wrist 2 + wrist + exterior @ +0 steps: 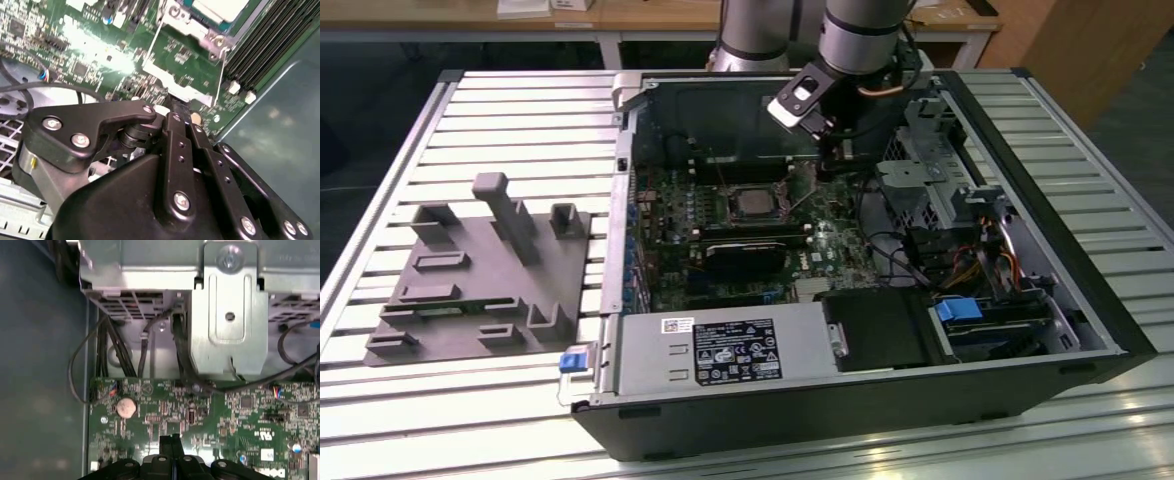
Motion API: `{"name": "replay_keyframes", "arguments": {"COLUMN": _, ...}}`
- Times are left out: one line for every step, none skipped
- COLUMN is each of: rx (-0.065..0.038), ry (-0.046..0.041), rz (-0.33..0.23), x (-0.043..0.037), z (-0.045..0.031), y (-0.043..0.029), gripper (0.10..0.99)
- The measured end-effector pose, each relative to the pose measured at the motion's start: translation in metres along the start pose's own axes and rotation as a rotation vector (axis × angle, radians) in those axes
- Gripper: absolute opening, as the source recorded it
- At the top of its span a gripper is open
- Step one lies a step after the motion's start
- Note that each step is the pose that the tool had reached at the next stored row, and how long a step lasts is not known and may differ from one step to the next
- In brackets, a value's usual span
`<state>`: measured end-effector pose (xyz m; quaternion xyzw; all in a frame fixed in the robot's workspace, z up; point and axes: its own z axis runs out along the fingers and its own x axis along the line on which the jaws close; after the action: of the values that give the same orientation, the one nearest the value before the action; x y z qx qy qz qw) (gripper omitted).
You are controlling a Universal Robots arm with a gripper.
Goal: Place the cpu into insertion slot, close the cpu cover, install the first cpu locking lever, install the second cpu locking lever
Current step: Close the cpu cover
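Observation:
The cpu, a grey square, lies in the insertion slot on the green board, with the silver cpu cover lying flat around it. In the second wrist view the cpu and the cover's frame sit at the picture's edge. Two thin wire locking levers run out from the frame. My gripper is just to the exterior view's right of the socket. Its black fingers are shut together, and their tips are by the flat silver end of one lever. They do not pinch it.
Black memory slots lie beside the socket. A metal drive cage with loose cables stands close on the exterior view's right. A power supply sits at the case's front. A grey fixture plate lies outside the case.

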<state>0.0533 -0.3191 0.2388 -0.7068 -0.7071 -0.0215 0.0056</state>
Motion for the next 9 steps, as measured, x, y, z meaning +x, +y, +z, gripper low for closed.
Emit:
{"name": "replay_keyframes", "arguments": {"rx": 0.000, "ry": 0.0001, "rz": 0.000, "x": 0.0000, "z": 0.0000, "y": -0.0020, "gripper": 0.106}}
{"name": "replay_keyframes", "arguments": {"rx": 0.000, "ry": 0.0000, "rz": 0.000, "x": 0.0000, "z": 0.0000, "y": -0.0040, "gripper": 0.106}}
{"name": "replay_keyframes", "arguments": {"rx": 0.000, "ry": 0.0000, "rz": 0.000, "x": 0.0000, "z": -0.0001, "y": -0.0060, "gripper": 0.106}}
{"name": "replay_keyframes", "arguments": {"rx": 0.000, "ry": 0.0001, "rz": 0.000, "x": 0.0000, "z": -0.0001, "y": -0.0084, "gripper": 0.106}}
{"name": "replay_keyframes", "arguments": {"rx": 0.000, "ry": 0.0000, "rz": 0.000, "x": 0.0000, "z": -0.0001, "y": -0.0107, "gripper": 0.106}}
{"name": "replay_keyframes", "arguments": {"rx": 0.000, "ry": 0.0000, "rz": 0.000, "x": 0.0000, "z": -0.0002, "y": -0.0130, "gripper": 0.106}}
{"name": "replay_keyframes", "arguments": {"rx": 0.000, "ry": 0.0000, "rz": 0.000, "x": 0.0000, "z": -0.0002, "y": -0.0165, "gripper": 0.106}}
{"name": "replay_keyframes", "arguments": {"rx": 0.000, "ry": 0.0000, "rz": 0.000, "x": 0.0001, "z": -0.0002, "y": -0.0189, "gripper": 0.106}}
{"name": "replay_keyframes", "arguments": {"rx": 0.000, "ry": 0.0000, "rz": 0.000, "x": 0.0001, "z": -0.0002, "y": -0.0212, "gripper": 0.106}}
